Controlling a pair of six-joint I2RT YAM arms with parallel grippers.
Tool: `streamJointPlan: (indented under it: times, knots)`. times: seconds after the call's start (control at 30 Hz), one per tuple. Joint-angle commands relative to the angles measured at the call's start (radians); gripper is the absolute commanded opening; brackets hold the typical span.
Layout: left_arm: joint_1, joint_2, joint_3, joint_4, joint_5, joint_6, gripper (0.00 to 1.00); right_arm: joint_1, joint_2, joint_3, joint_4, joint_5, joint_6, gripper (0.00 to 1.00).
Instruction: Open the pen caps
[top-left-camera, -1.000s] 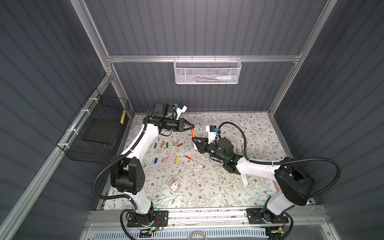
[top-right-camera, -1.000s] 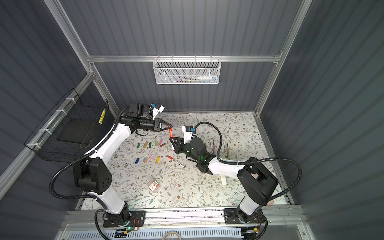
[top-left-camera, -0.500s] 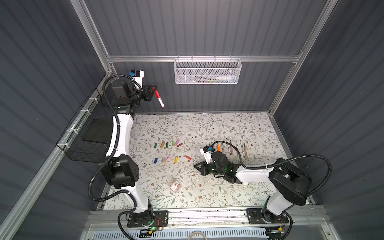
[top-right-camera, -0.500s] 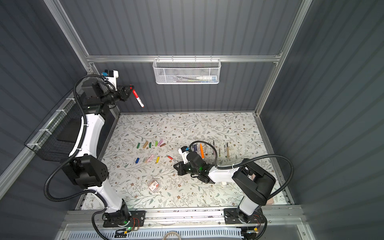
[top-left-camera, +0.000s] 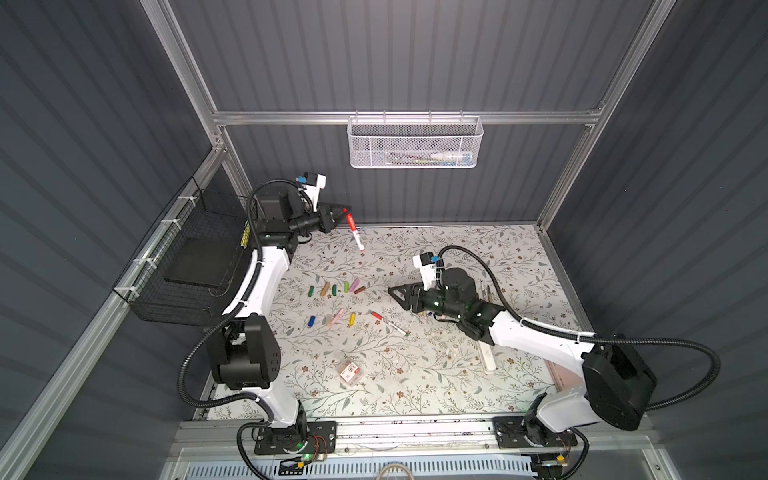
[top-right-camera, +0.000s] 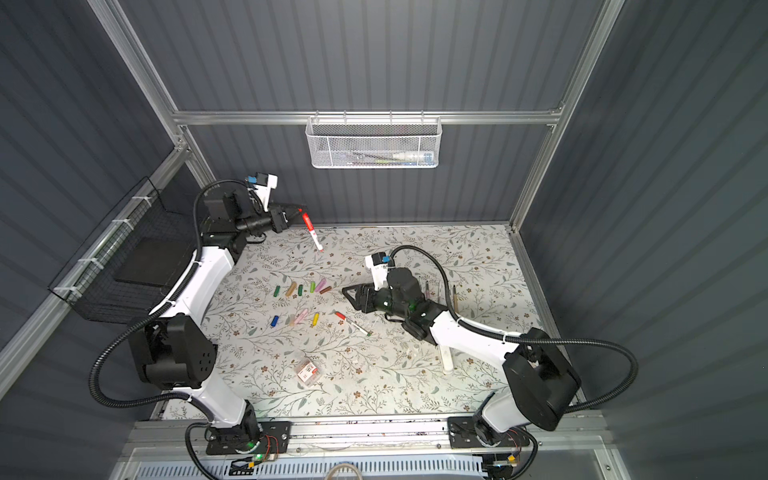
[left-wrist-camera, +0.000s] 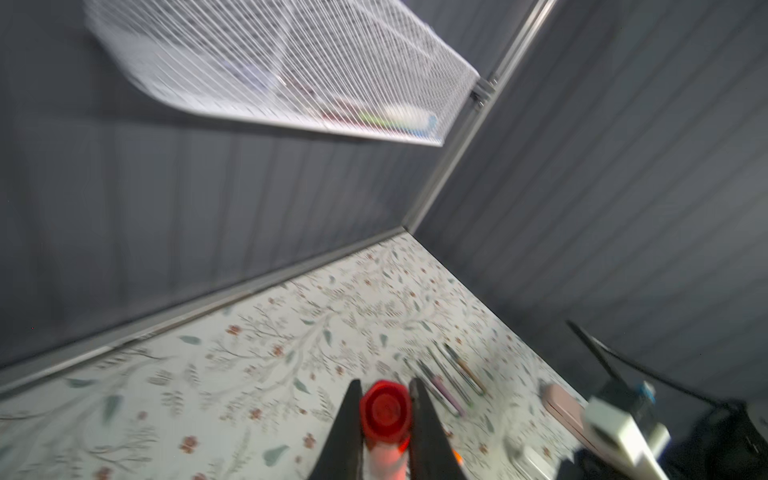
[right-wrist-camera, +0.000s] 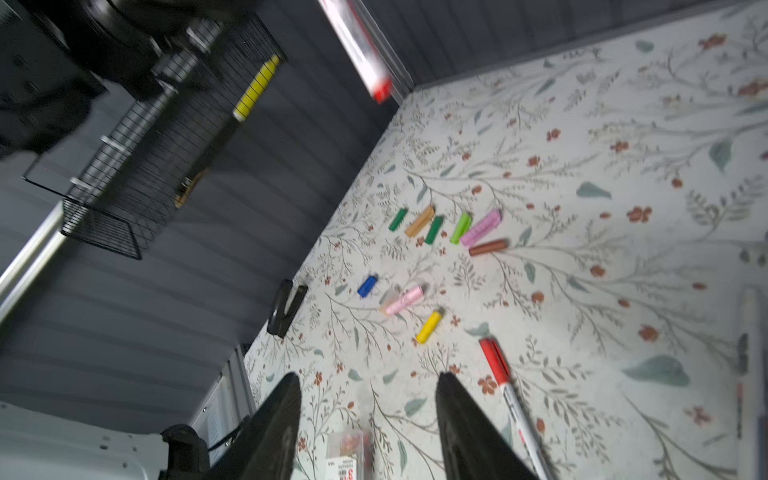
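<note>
My left pincer (top-left-camera: 345, 210) is clamped on a red-capped pen (top-left-camera: 354, 231), held aloft near the back wall; loose pen caps (right-wrist-camera: 433, 230) lie in two rows on the mat (top-left-camera: 415, 374); my right pincer (right-wrist-camera: 368, 380) stands apart, empty, above the mat

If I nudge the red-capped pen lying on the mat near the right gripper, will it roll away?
Probably: the pen is a slim round barrel flat on the mat, so a sideways push could roll it. It looks stiff and light, so it should slide rather than bend. Its smooth plastic may slip in the open right gripper unless gripped squarely.
</note>
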Motion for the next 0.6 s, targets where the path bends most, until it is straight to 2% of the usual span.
streamJointPlan:
  times: [0.0,0.03,0.1,0.17,0.3,0.47,0.57]
  knots:
    - [-0.099,-0.081,-0.081,0.017,0.145,-0.005,0.00,-0.022,-0.015,0.068,-0.066,-0.033,-0.075,0.59]
    - [-0.120,-0.093,-0.154,0.061,0.169,-0.030,0.00,-0.026,-0.012,0.085,-0.076,-0.033,-0.088,0.61]
    - [-0.155,-0.106,-0.250,0.235,0.211,-0.162,0.00,-0.033,0.004,0.121,-0.095,-0.082,-0.100,0.61]
    - [-0.178,-0.107,-0.307,0.359,0.247,-0.263,0.00,-0.036,0.023,0.147,-0.116,-0.100,-0.098,0.61]
    - [-0.213,-0.105,-0.309,0.351,0.276,-0.265,0.00,-0.036,0.048,0.163,-0.106,-0.144,-0.094,0.55]
    - [-0.216,-0.094,-0.280,0.354,0.274,-0.277,0.00,-0.036,0.060,0.151,-0.095,-0.161,-0.086,0.50]
    - [-0.215,-0.091,-0.282,0.376,0.267,-0.293,0.00,-0.038,0.067,0.134,-0.090,-0.157,-0.078,0.43]
